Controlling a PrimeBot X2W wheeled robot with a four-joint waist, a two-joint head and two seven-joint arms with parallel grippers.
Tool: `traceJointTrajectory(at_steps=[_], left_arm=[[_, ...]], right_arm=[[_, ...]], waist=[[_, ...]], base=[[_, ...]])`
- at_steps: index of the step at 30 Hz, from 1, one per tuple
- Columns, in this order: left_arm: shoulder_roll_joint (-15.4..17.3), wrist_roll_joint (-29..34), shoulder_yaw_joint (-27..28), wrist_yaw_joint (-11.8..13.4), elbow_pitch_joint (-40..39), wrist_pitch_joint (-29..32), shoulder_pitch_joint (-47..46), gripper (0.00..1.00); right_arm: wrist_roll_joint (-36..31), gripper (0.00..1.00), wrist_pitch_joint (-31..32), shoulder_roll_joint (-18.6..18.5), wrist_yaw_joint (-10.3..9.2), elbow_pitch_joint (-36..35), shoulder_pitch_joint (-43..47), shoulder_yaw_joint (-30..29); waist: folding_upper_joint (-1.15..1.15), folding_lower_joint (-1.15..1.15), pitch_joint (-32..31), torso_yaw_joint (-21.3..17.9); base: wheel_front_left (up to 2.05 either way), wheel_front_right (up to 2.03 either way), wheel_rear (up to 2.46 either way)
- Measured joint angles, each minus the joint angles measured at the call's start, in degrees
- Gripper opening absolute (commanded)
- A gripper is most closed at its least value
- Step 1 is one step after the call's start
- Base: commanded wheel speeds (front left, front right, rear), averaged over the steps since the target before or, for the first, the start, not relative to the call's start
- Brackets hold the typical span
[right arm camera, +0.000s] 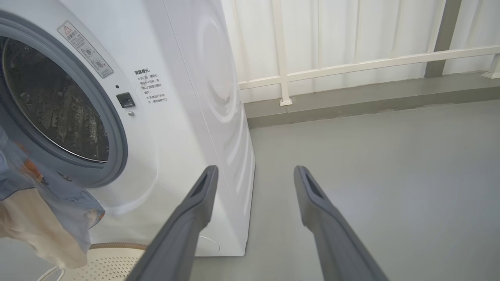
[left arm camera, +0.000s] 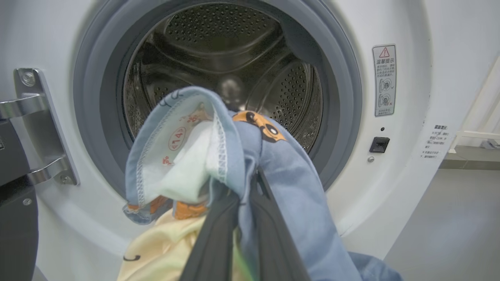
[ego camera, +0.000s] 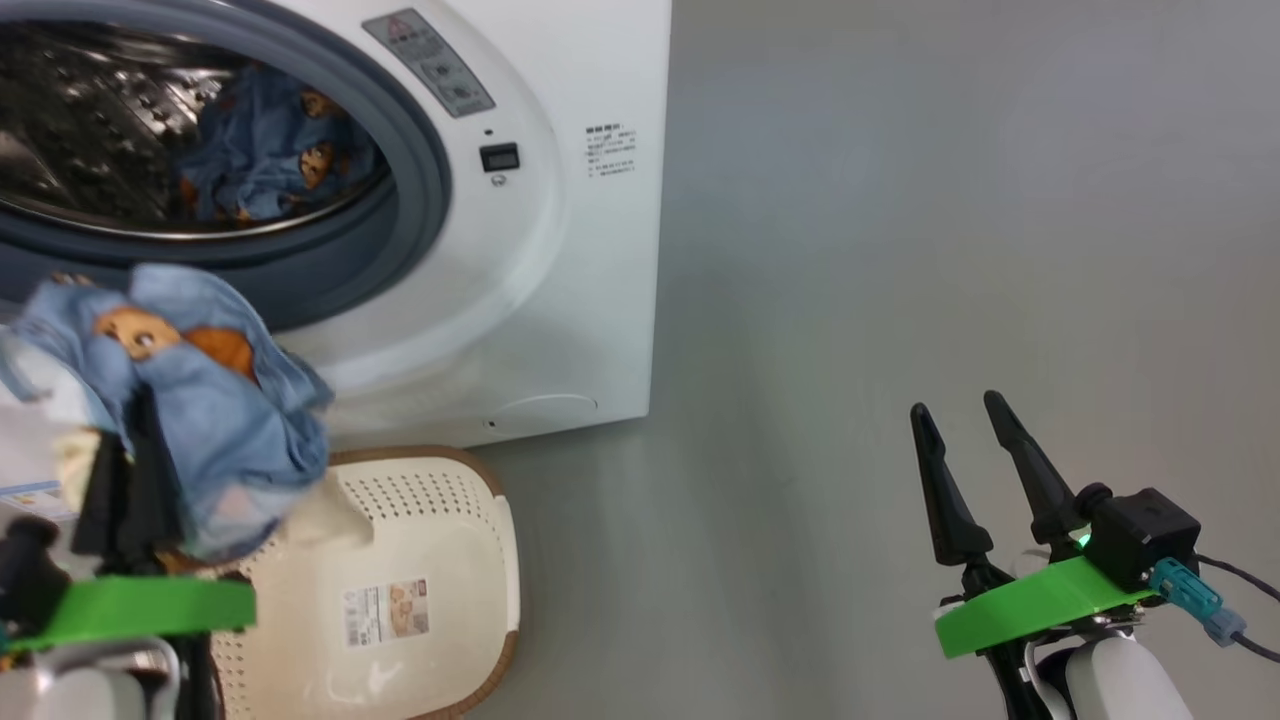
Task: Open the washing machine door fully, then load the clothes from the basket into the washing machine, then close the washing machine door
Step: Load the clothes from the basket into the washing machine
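Observation:
My left gripper (ego camera: 140, 430) is shut on a bunch of the clothes (ego camera: 215, 420), light blue with orange-brown figures, and a cream piece hangs under it. In the left wrist view the held clothes (left arm camera: 281, 168) sit right before the washing machine (left arm camera: 394, 187) mouth, with the steel drum (left arm camera: 218, 50) behind. More blue clothes (ego camera: 265, 150) lie inside the drum. The basket (ego camera: 480, 560) stands on the floor below the mouth, its label sticker bare. The washing machine door (left arm camera: 15, 218) shows as a dark edge on its hinge at the left, swung away. My right gripper (ego camera: 957, 405) stands open over the floor.
The grey floor (ego camera: 900, 250) stretches to the right of the washing machine (ego camera: 590, 300). In the right wrist view, a white railing (right arm camera: 351, 64) and a raised kerb run along the far wall behind my open right gripper (right arm camera: 256, 171).

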Motion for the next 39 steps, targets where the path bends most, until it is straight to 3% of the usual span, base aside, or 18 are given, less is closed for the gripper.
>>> traceJointTrajectory(at_steps=[10, 28, 39], left_arm=[[2.3, -0.4, 2.7, 0.0, 2.2, -0.2, -10.5, 0.00], [9.4, -0.7, 4.6, 0.0, 10.4, -0.3, -31.4, 0.00], [15.0, -2.0, -1.7, 0.0, 23.3, 0.5, -43.6, 0.00]], right_arm=[[0.0, 1.00, 0.0, 0.0, 0.00, -1.1, -2.4, 0.7], [1.0, 1.00, 0.0, 0.0, 0.00, -2.8, -7.9, 2.7], [3.9, 1.00, 0.0, 0.0, 0.00, -2.9, -10.6, 4.3]], waist=[[0.00, 0.00, 5.0, -1.6], [0.00, 0.00, 17.1, -5.3], [0.00, 0.00, 24.2, -7.7]], base=[[0.00, 0.00, 0.00], [0.00, 0.00, 0.00], [0.00, 0.00, 0.00]])
